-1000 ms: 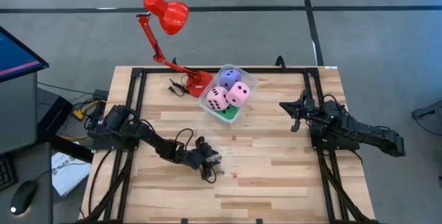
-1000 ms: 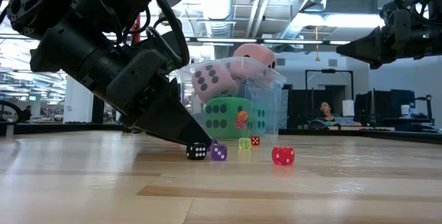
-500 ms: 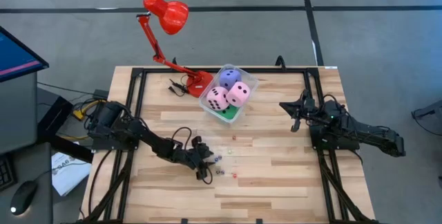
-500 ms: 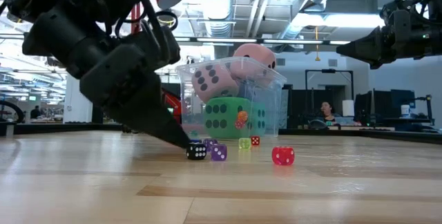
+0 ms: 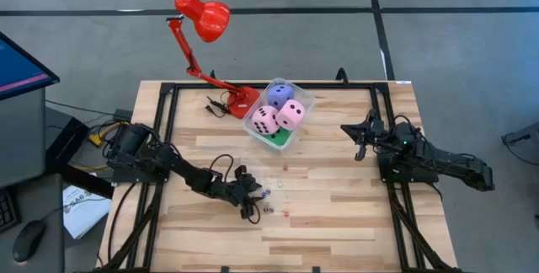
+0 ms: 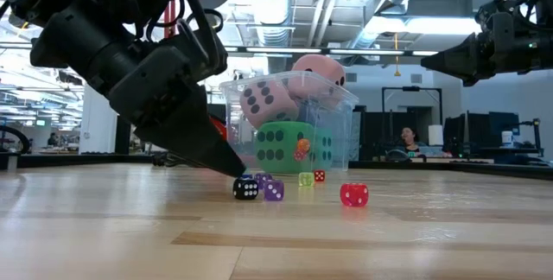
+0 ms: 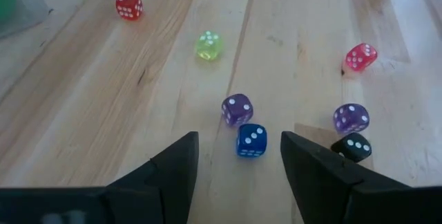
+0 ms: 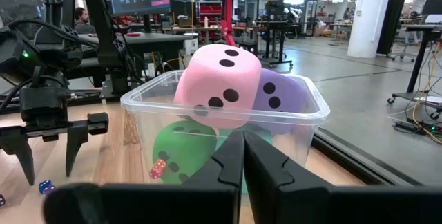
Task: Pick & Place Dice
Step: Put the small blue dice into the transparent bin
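While my left tool (image 7: 238, 162) hangs low with its fingers spread either side of the blue die (image 7: 251, 141), I judge that cube hard, light and slick, best pinched across two flat faces. It lies mid-bench, a purple die (image 7: 237, 109) just at its 11 o'clock. My right tool (image 8: 243, 156) waits clenched and empty at the bench's 3 o'clock. Only the wrist view separates these tiny dice; the high view shows the tub (image 5: 301, 102) at 12 o'clock holding the soft dice (image 5: 291, 115).

Left end effector (image 6: 232, 166) tip just above black die (image 6: 246, 189), purple die (image 6: 274, 191) beside, red die (image 6: 353, 194) apart
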### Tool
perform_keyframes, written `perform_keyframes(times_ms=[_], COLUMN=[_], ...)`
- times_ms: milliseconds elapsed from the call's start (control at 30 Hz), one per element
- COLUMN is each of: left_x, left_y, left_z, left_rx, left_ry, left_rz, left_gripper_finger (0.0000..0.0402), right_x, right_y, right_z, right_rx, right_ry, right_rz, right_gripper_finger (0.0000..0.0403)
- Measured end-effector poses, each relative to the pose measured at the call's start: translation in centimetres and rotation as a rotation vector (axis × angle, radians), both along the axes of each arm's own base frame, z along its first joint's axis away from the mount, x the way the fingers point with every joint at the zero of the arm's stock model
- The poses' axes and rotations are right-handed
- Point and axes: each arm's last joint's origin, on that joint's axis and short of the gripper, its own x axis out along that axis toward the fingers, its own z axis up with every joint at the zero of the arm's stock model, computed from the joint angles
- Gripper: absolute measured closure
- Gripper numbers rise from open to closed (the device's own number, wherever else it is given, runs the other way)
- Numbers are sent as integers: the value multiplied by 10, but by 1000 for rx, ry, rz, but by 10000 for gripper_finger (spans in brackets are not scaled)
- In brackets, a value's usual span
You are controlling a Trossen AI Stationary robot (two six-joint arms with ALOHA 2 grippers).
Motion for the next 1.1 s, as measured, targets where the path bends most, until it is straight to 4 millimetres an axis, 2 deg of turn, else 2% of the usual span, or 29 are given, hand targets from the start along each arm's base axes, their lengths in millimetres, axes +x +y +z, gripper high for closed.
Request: perform_keyframes(times_ms=[333,633,1100], left_x=[6,7,6], left_y=[-3,-5,-5], left_z=[-12,-13,-14], left_rx=[-3,0,4], left_ry=[-24,-22,-13], left_rz=[6,1,3], left_gripper_finger=[204,209,316], right_x=[0,0,0], right_y=[0,0,0], right_z=[0,0,0], right_rx=[0,0,0], right_ry=[0,-1,0], right_rz=[0,0,0], right_gripper_finger=[394,394,394])
